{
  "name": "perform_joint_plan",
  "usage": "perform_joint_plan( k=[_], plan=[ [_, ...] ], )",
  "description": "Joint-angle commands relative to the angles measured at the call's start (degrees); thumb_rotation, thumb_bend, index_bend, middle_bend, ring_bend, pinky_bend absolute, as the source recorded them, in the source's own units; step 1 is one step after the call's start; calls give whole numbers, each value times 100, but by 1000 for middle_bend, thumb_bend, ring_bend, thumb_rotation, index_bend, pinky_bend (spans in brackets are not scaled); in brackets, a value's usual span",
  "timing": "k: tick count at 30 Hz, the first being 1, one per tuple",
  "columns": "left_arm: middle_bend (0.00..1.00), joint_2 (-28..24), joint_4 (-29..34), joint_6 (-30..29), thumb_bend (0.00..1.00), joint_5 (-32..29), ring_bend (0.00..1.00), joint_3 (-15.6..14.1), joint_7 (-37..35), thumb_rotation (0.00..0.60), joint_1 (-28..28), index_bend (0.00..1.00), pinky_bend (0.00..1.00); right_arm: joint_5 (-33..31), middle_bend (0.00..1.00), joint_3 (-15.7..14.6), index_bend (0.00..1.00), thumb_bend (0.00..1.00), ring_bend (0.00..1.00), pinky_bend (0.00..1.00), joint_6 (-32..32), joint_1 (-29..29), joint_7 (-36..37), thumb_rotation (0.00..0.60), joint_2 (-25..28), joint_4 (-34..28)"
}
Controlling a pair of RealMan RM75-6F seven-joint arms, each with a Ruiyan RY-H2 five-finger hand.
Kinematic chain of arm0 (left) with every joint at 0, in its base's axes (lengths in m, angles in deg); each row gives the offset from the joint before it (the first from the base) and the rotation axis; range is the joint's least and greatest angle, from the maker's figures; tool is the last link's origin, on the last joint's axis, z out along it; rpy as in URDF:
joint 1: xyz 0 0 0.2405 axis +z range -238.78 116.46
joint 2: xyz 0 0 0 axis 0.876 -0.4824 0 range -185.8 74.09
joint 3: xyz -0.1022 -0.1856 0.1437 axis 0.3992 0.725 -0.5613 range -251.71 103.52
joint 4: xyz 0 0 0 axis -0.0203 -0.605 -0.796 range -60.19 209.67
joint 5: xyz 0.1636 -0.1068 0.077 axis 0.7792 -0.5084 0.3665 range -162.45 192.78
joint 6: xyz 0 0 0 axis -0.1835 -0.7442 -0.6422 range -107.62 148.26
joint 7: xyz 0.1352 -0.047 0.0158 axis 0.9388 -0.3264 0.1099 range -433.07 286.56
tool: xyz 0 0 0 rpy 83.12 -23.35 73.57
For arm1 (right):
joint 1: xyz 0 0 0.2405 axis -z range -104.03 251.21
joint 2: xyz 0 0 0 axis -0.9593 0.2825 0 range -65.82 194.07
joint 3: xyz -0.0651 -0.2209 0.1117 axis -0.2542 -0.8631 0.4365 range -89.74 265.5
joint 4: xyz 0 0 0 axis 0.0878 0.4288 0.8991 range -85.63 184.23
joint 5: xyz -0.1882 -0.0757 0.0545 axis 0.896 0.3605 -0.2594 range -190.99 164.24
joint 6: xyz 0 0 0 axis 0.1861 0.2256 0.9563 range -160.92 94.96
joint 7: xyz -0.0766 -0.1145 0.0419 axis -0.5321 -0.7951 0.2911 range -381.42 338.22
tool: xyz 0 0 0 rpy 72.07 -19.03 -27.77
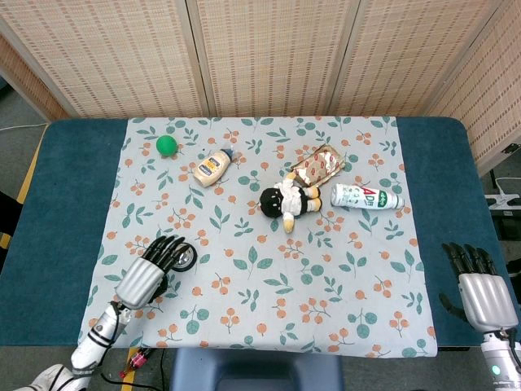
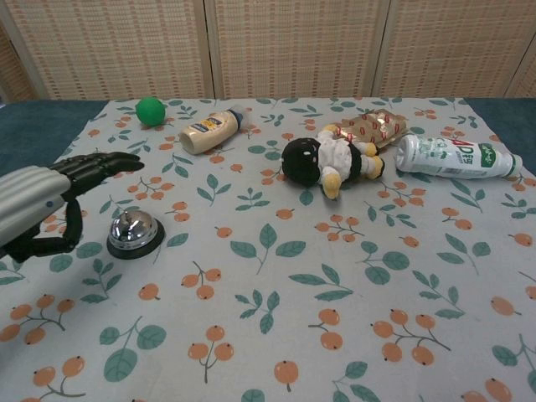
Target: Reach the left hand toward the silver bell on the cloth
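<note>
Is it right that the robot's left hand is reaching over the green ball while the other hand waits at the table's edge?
Not quite: the left hand is over the silver bell, not the green ball, as the chest view shows. The right hand does wait at the edge.

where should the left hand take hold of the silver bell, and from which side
Probably by the dome of the silver bell, from above. It stands upright on a flat black base that sits too low on the cloth to get fingers under, while the rounded top is exposed. The left hand hangs open above and to its left, so a short drop over the dome suits it.
</note>
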Motion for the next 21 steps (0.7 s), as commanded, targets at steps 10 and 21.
perform_joint_plan(
  k=[10,21],
  plan=[
    [0,1439,-2126,355,1000,-217,0,-127,-998,600,-307,0,91,-57,51,-27,55,238,0,53,-195,-60,97,600,71,-2],
    [0,1748,-2922,476,1000,-336,0,-324,-1502,600,-244,0,90,-97,51,-56,55,238,0,53,-284,-83,85,600,83,-32]
  ],
)
